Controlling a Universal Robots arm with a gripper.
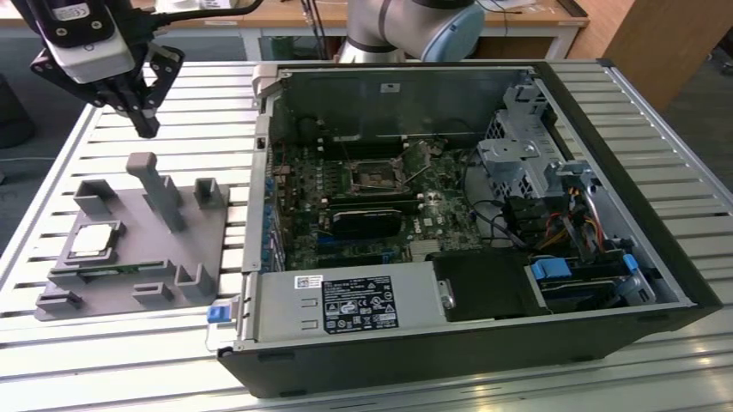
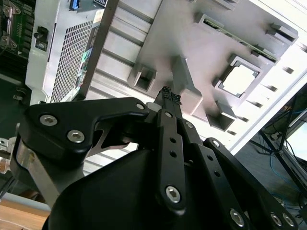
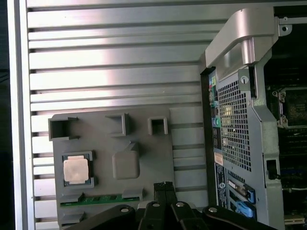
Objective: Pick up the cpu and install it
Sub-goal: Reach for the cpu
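Note:
The cpu [image 1: 92, 243], a small square chip with a silver top, lies flat in a square pocket of the grey fixture plate [image 1: 212, 236] at the exterior view's left. It also appears as the cpu [image 3: 76, 169] and the cpu [image 2: 239, 79] in both wrist views. My gripper [image 1: 146, 129] hangs in the air above the table beyond the fixture, well apart from the chip. Its fingers are shut with nothing between them, as the gripper [image 2: 169, 97] and the gripper [image 3: 164, 185] confirm. The motherboard socket [image 1: 372, 174] sits inside the open computer case [image 1: 641, 215].
A tall grey post [image 1: 154, 184] rises from the fixture between my gripper and the chip. A green memory stick [image 1: 115, 271] lies in a slot by the cpu. The case wall [image 1: 261, 146] stands beside the fixture. The slatted metal table [image 1: 195, 103] lies underneath.

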